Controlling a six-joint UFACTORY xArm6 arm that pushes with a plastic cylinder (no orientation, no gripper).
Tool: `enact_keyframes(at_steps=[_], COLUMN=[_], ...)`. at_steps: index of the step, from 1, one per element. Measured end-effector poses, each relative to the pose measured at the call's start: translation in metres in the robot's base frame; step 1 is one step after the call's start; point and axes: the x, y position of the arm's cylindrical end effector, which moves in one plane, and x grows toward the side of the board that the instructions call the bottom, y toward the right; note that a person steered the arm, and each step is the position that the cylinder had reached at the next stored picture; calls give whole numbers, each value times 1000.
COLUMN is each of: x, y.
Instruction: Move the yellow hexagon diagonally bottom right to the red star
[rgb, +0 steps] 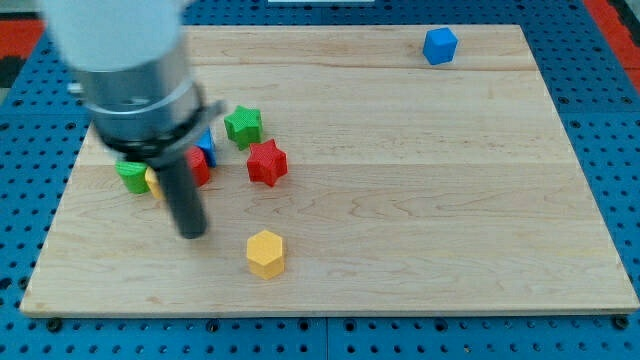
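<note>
Nearest the view's bottom edge, the yellow hexagon (265, 252) lay alone on the wooden board (420, 200), below the red star (266, 162) and almost directly under it, well apart. The rod's tip (191, 233) rested on the board to the hexagon's left and slightly above, near but not touching. Being a plain rod, it had no jaws to part or close; it held nothing.

Further up, the arm's body hid part of a cluster: a green block (131, 175), a yellow block (154, 180), a red block (198, 167) and a blue block (206, 146), shapes not determinable. A green star (242, 126) stood just above the red star. A blue hexagon-like block (439, 46) sat far off at the top right.

Judgement: the hexagon needed shifting rightward and upward, closing on the star. The tip should first pass to the hexagon's lower left, then push in short strokes through its centre, lest it rotate away.
</note>
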Motion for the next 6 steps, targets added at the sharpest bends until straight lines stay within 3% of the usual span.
enact_keyframes(at_steps=[2,3,5,6], x=[26,13,-19,-62], y=[94,73,-87,-87])
